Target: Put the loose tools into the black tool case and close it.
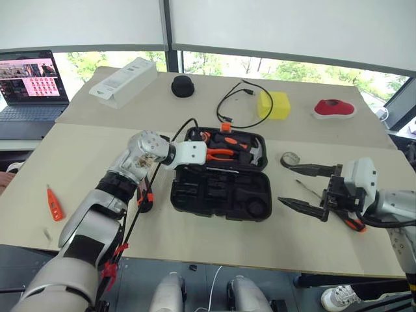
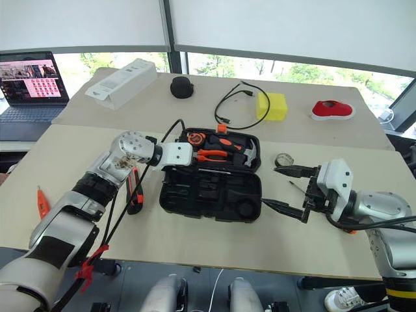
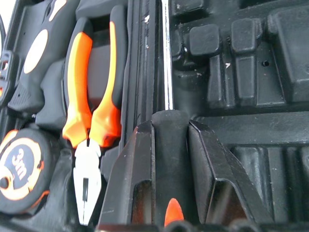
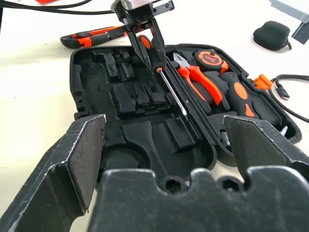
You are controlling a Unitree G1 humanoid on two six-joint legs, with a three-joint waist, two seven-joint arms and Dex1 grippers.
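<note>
Gripping a slim steel-shaft screwdriver (image 4: 166,79) over the open black ribbed plastic tool case (image 1: 221,192), the left gripper (image 4: 145,46) is clenched while the right gripper (image 1: 305,188) gapes released beside it.

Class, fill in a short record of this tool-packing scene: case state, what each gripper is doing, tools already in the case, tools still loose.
case: black tool case lies open on the table
left gripper: left gripper shut on a screwdriver, held over the case's middle
right gripper: right gripper open, holding nothing, right of the case
already in case: pliers, tape measure
still loose: small orange screwdriver at the table's left; utility knife beside the case
</note>
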